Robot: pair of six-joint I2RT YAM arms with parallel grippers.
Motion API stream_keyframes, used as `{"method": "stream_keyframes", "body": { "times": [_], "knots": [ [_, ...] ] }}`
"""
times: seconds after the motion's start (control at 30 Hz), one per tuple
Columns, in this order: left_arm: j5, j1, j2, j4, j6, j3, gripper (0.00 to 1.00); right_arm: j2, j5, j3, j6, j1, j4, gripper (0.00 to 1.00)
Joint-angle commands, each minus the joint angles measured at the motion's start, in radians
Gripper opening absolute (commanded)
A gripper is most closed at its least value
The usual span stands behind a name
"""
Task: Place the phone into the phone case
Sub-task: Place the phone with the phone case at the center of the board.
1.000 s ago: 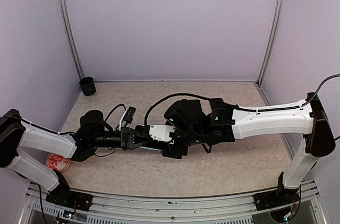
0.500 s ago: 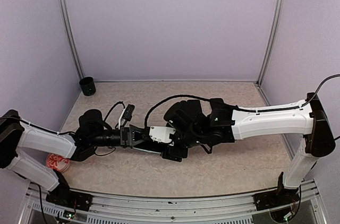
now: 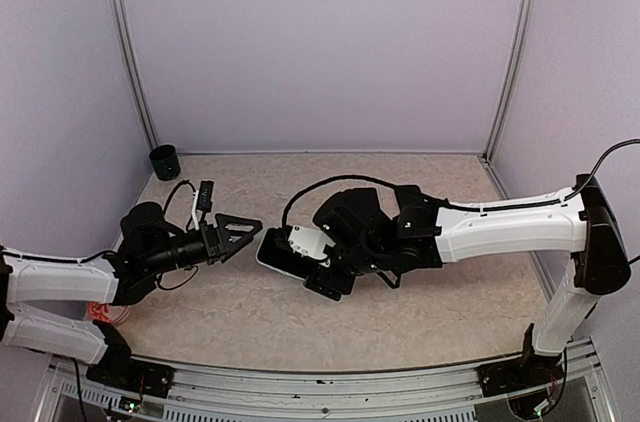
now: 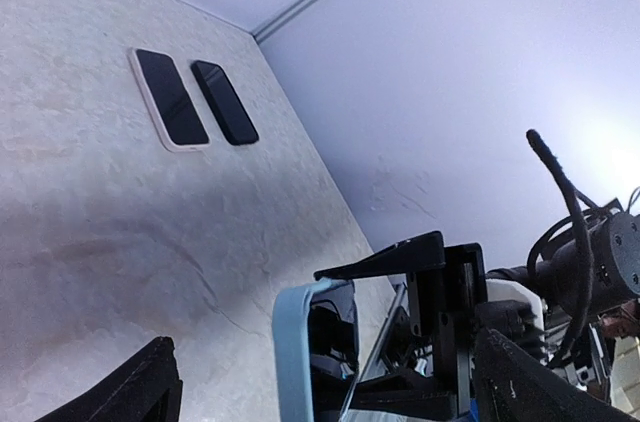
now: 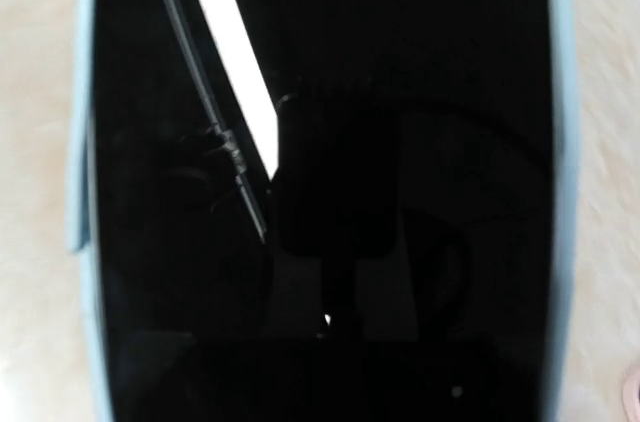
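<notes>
The phone (image 3: 283,254), a black slab with a dark screen (image 5: 330,142), sits inside the light blue phone case (image 5: 76,142), whose rim shows down both long sides. My right gripper (image 3: 316,264) is over it and holds it across its width; in the right wrist view the screen fills the picture and hides the fingers. In the left wrist view the case's blue edge (image 4: 296,352) stands in front of a black right finger (image 4: 400,260). My left gripper (image 3: 245,239) is wide open, left of the phone and apart from it, with nothing in it.
A dark cup (image 3: 164,162) stands in the back left corner. A red round thing (image 3: 106,308) lies under the left arm near the front edge. Two more phones, one white-rimmed (image 4: 168,100) and one dark (image 4: 225,102), lie flat near the far wall.
My left gripper has opened, let go of the phone's end and drawn back to the left. The right gripper has stayed on the phone and case.
</notes>
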State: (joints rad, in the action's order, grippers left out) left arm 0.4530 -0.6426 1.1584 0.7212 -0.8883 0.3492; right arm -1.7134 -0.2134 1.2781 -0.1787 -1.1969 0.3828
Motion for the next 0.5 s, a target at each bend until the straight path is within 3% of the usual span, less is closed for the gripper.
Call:
{"method": "stream_keyframes", "body": {
  "times": [0.0,0.47],
  "knots": [
    [-0.134,0.035,-0.099,-0.100,0.015,-0.045,0.99,-0.026,-0.071,0.076,0.140,0.055,-0.062,0.44],
    [-0.241,0.040,-0.261,-0.235,0.046,-0.089,0.99,-0.366,-0.201,0.424,0.522,0.209,0.004,0.45]
  ]
}}
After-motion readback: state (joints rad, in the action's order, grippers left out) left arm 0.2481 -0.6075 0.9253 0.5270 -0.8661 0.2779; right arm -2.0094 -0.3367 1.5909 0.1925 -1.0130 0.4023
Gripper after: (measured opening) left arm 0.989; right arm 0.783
